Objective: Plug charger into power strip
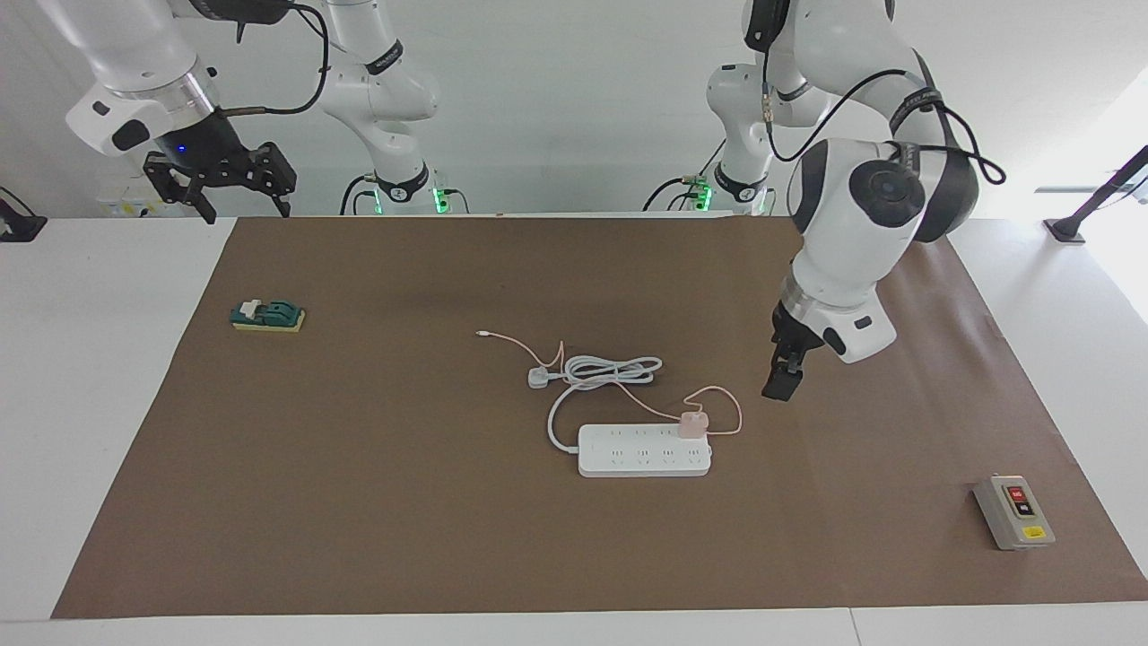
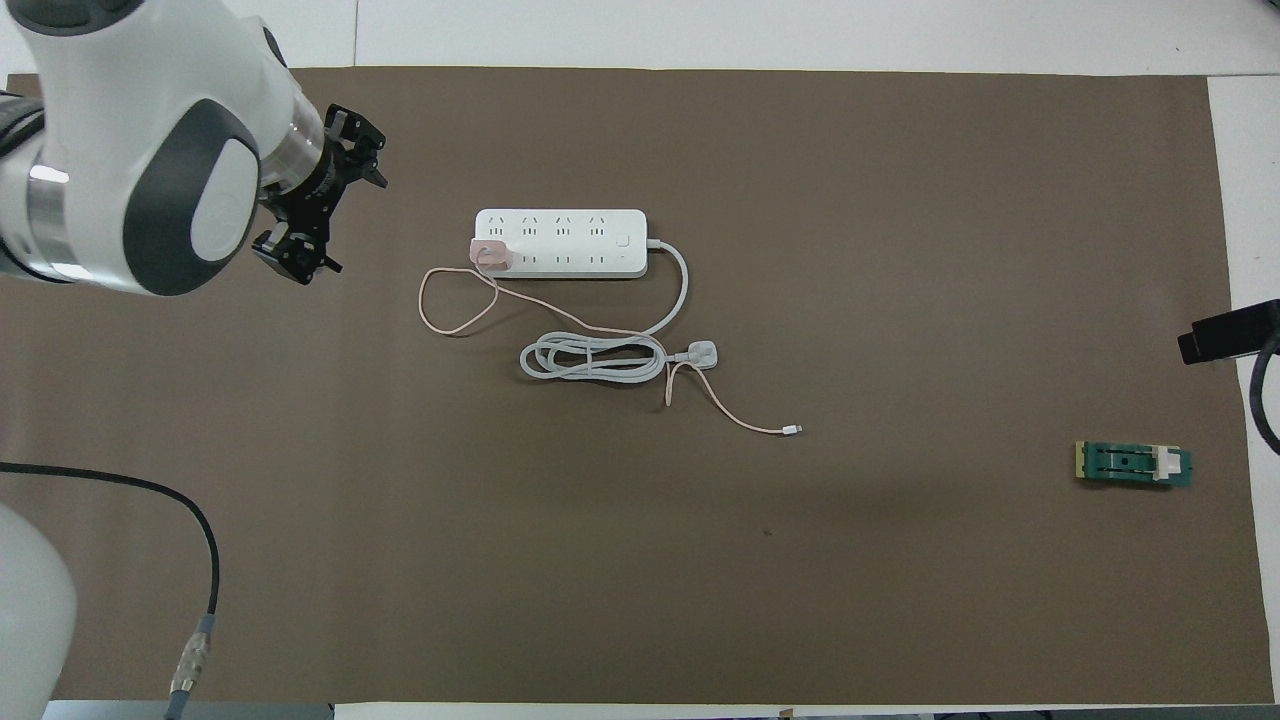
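My left gripper (image 1: 778, 381) hangs empty with jaws apart above the mat beside the power strip (image 1: 644, 451), whose end socket holds the charger (image 1: 691, 423), so I judge clearing away without snagging the cable best, right gripper (image 1: 220, 184) waiting open

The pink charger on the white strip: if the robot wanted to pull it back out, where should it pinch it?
Probably the charger's two flat side walls, coming straight down from above. It stands upright on the power strip, a small cube, so its top is free; its cable leaves toward the robots.
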`<state>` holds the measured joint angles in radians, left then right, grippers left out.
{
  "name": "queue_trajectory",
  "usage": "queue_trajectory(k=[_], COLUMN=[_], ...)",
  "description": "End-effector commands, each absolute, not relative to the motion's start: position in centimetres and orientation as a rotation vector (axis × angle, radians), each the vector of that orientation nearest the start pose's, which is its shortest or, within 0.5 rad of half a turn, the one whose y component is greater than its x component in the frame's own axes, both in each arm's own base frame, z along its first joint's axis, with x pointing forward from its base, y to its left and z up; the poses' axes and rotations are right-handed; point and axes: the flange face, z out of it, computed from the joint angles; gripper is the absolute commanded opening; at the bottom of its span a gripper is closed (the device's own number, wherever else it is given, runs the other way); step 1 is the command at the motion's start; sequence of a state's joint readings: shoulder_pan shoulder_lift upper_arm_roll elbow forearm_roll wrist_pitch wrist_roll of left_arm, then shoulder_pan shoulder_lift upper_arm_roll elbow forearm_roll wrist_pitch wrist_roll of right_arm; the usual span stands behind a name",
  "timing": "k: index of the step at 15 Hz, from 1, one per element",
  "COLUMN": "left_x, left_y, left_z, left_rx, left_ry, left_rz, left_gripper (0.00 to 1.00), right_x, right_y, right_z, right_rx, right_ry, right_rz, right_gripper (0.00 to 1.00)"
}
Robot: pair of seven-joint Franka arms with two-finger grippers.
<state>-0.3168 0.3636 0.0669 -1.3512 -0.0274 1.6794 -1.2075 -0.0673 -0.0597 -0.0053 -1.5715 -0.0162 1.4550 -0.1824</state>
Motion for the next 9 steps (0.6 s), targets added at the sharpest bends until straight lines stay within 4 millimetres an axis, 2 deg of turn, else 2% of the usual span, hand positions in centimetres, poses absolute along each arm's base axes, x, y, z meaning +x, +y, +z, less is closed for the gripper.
queue_trajectory(k=[1, 3, 5, 6, 8, 9], left_x=[62.0, 61.4, 60.7, 60.8, 61.1, 61.2], left_y=[-11.3, -8.1, -6.4, -5.5, -4.1, -3.8], left_z=[55.2, 56.4, 57.1, 57.1, 57.3, 57.4], left_rx=[-2.927, -2.993, -3.033, -3.064, -3.073, -3.073], left_ry=[-1.064, -0.860, -0.696, -0.564, -0.094, -0.029], left_rz=[0.142, 0.184, 0.219, 0.225, 0.185, 0.170], left_gripper=[1.00, 1.00, 1.00, 1.00, 1.00, 1.00], right_x=[51.6, 51.6, 51.6, 51.6, 51.6, 51.6], right_y=[-3.9, -3.9, -3.9, -3.9, -3.9, -3.9], right_z=[64.7, 64.7, 64.7, 64.7, 64.7, 64.7], right_rx=[-3.126, -3.125, -3.126, -3.126, -3.126, -3.126], right_ry=[-0.152, -0.152, -0.152, -0.152, -0.152, -0.152], right_rz=[0.092, 0.092, 0.092, 0.092, 0.092, 0.092], right_gripper=[1.00, 1.00, 1.00, 1.00, 1.00, 1.00])
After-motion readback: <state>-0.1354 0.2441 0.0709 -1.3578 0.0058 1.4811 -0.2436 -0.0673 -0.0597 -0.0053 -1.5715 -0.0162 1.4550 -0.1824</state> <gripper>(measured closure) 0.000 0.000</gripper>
